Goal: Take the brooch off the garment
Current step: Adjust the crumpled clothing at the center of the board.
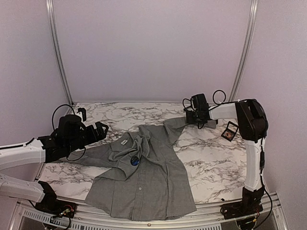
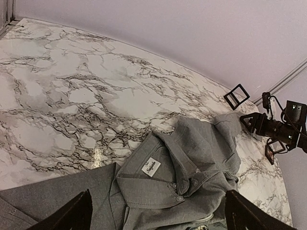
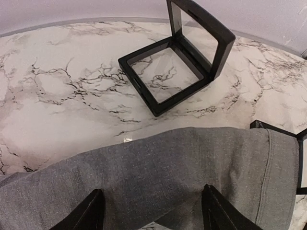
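While small round blue brooch (image 1: 135, 161) sits on chest of grey long-sleeved button-up shirt (image 1: 144, 189), still approach step: left gripper (image 1: 101, 128) spread wide near collar, right gripper (image 1: 187, 115) spread over sleeve cuff, nothing pinched. Next, probably: close right gripper on sleeve

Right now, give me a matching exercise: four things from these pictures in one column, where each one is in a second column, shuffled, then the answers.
1. blue brooch
2. open black frame case
3. left gripper
4. shirt label

A. inside the collar
B. on the bare table, beyond the sleeve
C. on the chest of the shirt
D. raised over the left of the table, jaws open

Pairs: 1-C, 2-B, 3-D, 4-A.
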`<state>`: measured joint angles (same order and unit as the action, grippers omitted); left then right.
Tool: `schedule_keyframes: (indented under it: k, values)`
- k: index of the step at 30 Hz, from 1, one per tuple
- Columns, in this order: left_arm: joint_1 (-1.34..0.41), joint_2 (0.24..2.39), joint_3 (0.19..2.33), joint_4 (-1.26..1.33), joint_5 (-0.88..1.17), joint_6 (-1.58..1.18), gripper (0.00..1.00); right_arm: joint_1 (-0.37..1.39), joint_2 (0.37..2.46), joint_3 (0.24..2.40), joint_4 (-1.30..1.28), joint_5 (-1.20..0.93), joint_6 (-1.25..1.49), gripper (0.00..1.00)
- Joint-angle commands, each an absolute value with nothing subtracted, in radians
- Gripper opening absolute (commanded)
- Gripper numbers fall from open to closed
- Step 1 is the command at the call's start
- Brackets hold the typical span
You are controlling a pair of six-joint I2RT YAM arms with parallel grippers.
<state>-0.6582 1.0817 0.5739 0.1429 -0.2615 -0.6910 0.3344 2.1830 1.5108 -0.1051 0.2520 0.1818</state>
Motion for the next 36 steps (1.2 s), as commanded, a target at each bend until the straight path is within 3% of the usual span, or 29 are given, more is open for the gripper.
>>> schedule_keyframes:
  k: [1, 4, 9, 11, 26, 36]
  values:
    - [-0.652, 1.075, 0.572, 0.121, -0.246, -0.683, 0.99, 0.315, 2.266, 1.578, -0.114, 0.243, 0.152, 0.65]
    - [-0.649, 1.091, 0.578, 0.127, -0.236, -0.681, 0.99, 0.315, 2.305, 1.599, -0.129, 0.204, 0.153, 0.51]
    - [-0.649, 1.098, 0.588, 0.13, -0.233, -0.677, 0.99, 0.317, 2.303, 1.578, -0.133, 0.19, 0.176, 0.07]
    - [-0.648, 1.097, 0.59, 0.132, -0.231, -0.677, 0.99, 0.321, 2.282, 1.561, -0.128, 0.21, 0.186, 0.0]
    - [-0.634, 1.107, 0.586, 0.148, -0.224, -0.663, 0.99, 0.476, 2.026, 1.533, -0.294, 0.405, 0.27, 0.0]
    - [-0.616, 1.143, 0.59, 0.192, -0.173, -0.647, 0.99, 0.589, 1.734, 1.172, -0.359, 0.267, 0.487, 0.0]
